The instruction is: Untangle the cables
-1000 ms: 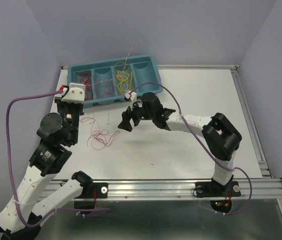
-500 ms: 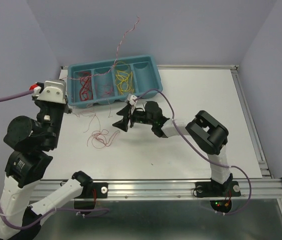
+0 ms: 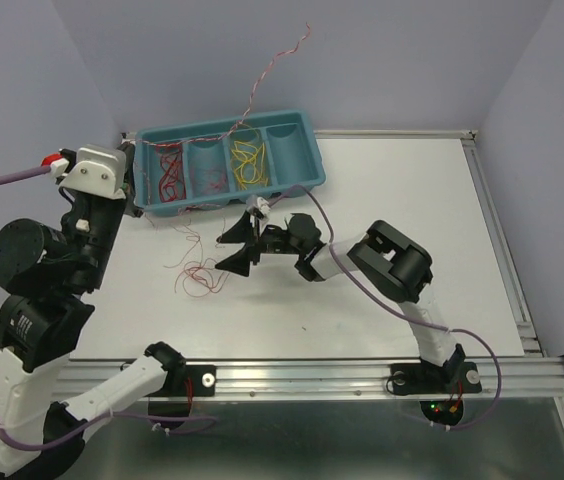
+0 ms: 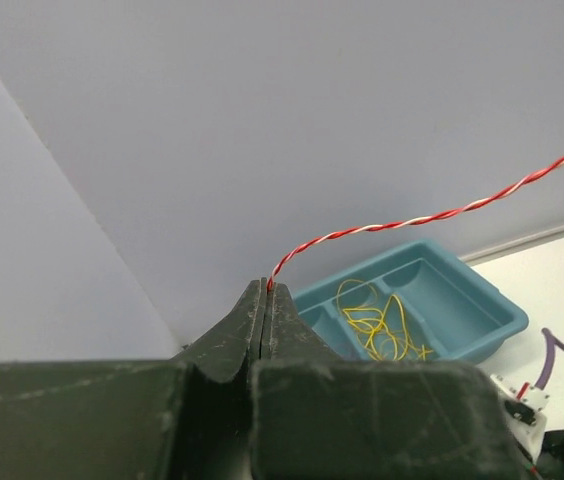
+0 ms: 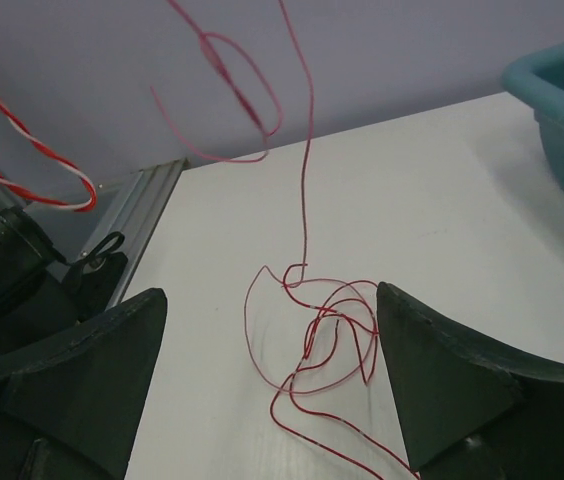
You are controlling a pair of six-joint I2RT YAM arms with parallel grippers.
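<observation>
Cables (image 3: 200,275) loop on the table (image 3: 392,200) between tray (image 3: 292,188) and near rail (image 3: 312,375).

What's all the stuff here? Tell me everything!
tray: one, teal, four compartments, far left of the table
red wires: a bunch, red, tray's two left compartments
yellow wires: a bunch, yellow, third compartment
twisted wire: one, red and white, rising from the left pincer
loose tangle: one, red, on the table before the tray
table: one, white, under everything
left pincer: one, black, shut on the twisted wire
right pincer: one, black, open, aimed at the loose tangle
cords: two, purple, one behind each pincer
</observation>
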